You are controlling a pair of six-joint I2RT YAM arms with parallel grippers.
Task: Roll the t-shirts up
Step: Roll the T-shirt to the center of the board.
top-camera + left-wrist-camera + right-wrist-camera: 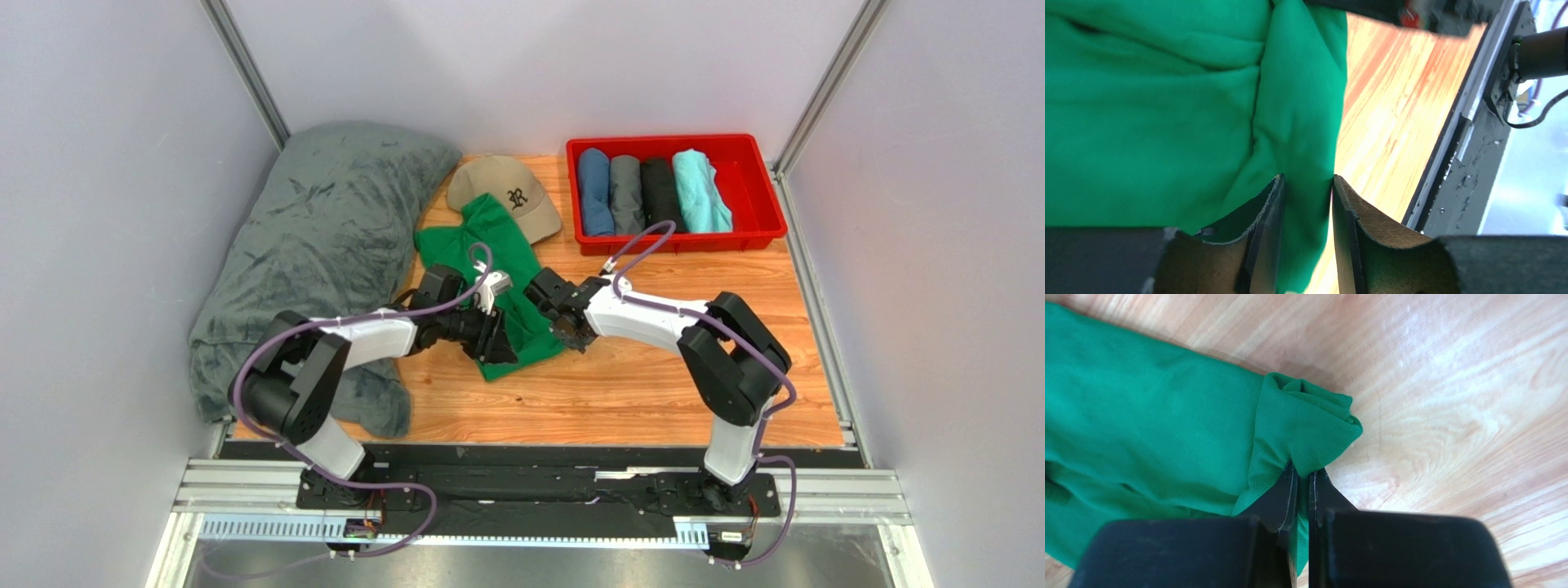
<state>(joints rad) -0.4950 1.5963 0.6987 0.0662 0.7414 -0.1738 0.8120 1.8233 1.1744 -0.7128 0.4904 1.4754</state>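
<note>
The emerald-green t-shirt (491,263) lies folded into a long strip on the wooden table, its far end by the cap. My left gripper (491,333) is partly open at the shirt's near left edge; in the left wrist view (1308,184) a fold of green cloth (1168,110) fills the gap between the fingers. My right gripper (567,328) is shut on the near right corner; in the right wrist view (1303,473) it pinches a small rolled lip of the cloth (1306,422). Rolled tees in blue (596,190), grey (627,192), black (662,192) and aqua (702,189) lie side by side in the red tray.
The red tray (761,184) sits at the back right. A tan cap (505,194) lies just behind the green shirt. A big grey-green plush blanket (307,245) fills the left side. Grey walls enclose the table; the rail runs along the near edge.
</note>
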